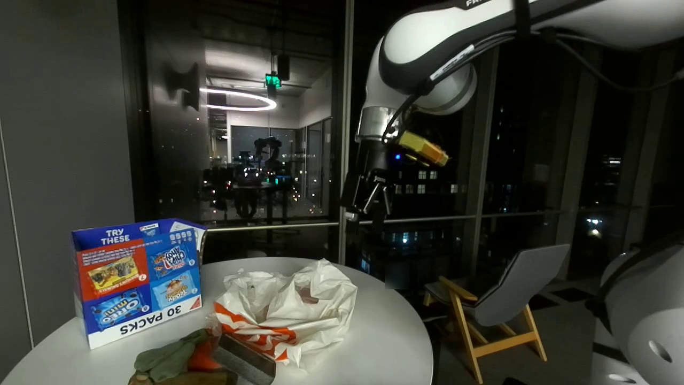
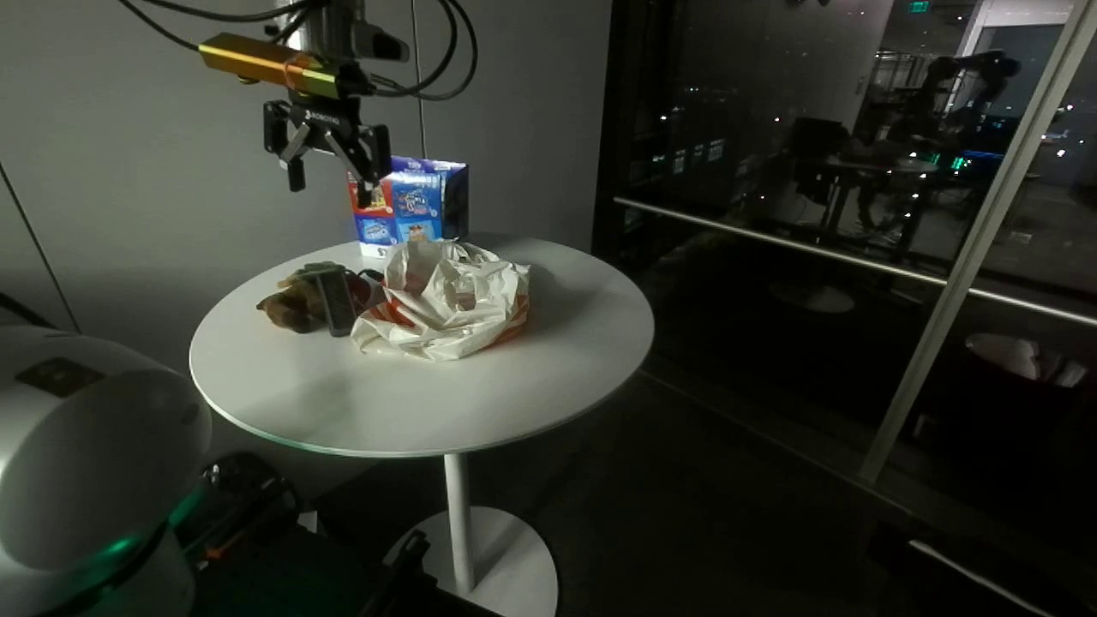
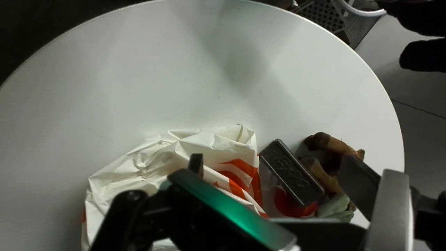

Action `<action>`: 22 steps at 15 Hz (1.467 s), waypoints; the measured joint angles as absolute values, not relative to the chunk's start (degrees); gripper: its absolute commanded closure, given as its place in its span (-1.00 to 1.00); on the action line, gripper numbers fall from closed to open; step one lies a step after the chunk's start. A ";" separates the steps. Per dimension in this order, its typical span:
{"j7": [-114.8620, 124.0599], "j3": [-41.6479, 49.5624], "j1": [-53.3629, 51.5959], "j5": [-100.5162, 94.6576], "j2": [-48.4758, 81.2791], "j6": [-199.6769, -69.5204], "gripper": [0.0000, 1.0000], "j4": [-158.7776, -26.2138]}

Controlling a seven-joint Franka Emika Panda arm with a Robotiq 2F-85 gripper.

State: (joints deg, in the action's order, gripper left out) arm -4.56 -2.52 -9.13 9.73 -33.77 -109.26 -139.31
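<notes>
Round white table, robot arm arched above, hand pointing down, spread wide, holding nothing.

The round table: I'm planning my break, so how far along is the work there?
Done: nothing clearly; the white bag, dark eraser and snack box sit ungripped, and the bag's contents can't be made out. In hand: nothing; the jaws stand open above the table. Left: probably the handling itself, as no item is gripped or raised.
</notes>
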 measured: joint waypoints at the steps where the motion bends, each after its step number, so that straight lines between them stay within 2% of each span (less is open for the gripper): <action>1: -4.38 -3.12 -9.13 10.16 -32.15 -112.66 -1.00 -139.92; 5: 1.11 -7.37 -8.34 7.03 -22.29 -128.47 -1.00 -140.55; 9: 14.97 -12.35 -5.04 -7.53 -11.73 -141.05 -1.00 -138.47; 15: 37.25 -13.73 -1.58 -33.29 -0.37 -142.22 -1.00 -131.38; 22: 40.51 -10.25 -6.85 -35.43 7.97 -142.50 -1.00 -125.57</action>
